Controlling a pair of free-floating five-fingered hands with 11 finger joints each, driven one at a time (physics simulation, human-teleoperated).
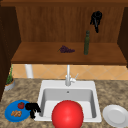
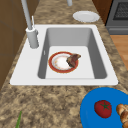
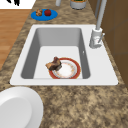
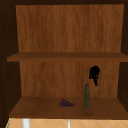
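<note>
- The right hand (image 1: 96, 18) hangs in the wall cabinet above and a little right of the green bottle (image 1: 86, 43), fingers pointing down and loosely relaxed, holding nothing; the upper view shows the same pose (image 4: 94, 73).
- The bottle (image 4: 86, 96) stands upright on the lower shelf (image 1: 45, 55), apart from the hand.
- Risk: the bottle is tall and narrow, so a hand coming down off-centre could knock its neck and tip it towards the shelf edge, above the sink (image 1: 43, 92).
- A bunch of grapes (image 1: 66, 49) lies to the bottle's left, near enough for a toppled bottle to roll onto it.
- The left hand (image 1: 32, 108) hangs in the air away from the blue plate (image 1: 10, 113) on the table (image 1: 110, 92), fingers curled downward, gripping nothing I can make out.
- That plate carries a tomato (image 1: 21, 105) and bread pieces (image 1: 16, 113).
- Also around: a red ball (image 1: 67, 114) in front of the sink, a red-rimmed plate (image 2: 62, 62) with a food scrap in the basin, a white plate (image 1: 115, 115), the tap (image 1: 68, 76).
</note>
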